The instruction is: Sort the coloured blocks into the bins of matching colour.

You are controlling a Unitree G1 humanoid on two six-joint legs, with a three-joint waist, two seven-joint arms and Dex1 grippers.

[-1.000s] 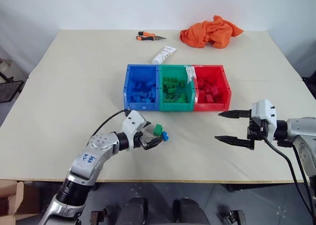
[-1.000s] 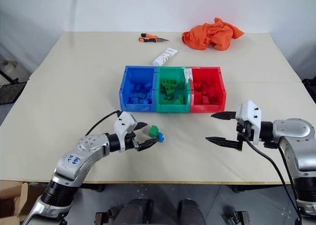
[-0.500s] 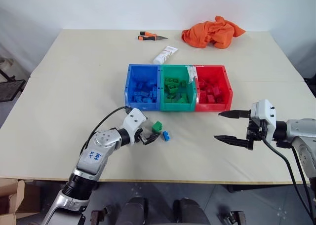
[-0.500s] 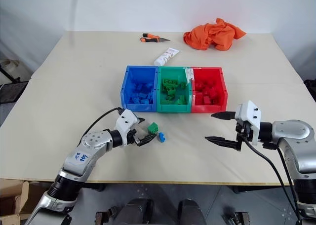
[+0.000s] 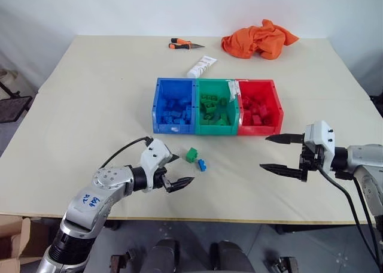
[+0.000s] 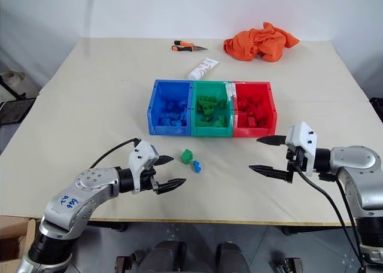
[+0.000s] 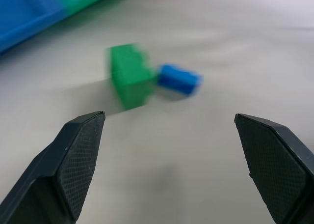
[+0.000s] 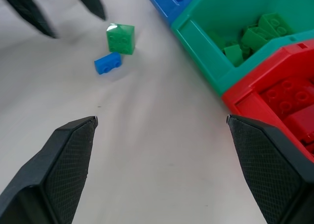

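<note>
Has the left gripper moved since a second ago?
Yes. The left gripper has pulled back toward the robot, away from the green block and blue block, which lie on the table, and from the bins.

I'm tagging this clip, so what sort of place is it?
Probably a lab or workshop test bench: a plain table against a white wall, with sorting bins, pliers and a cloth.

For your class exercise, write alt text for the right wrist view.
Two loose bricks, a green block and a smaller blue block, lie side by side on the table near the green bin and red bin, beyond the open right pincer.
</note>
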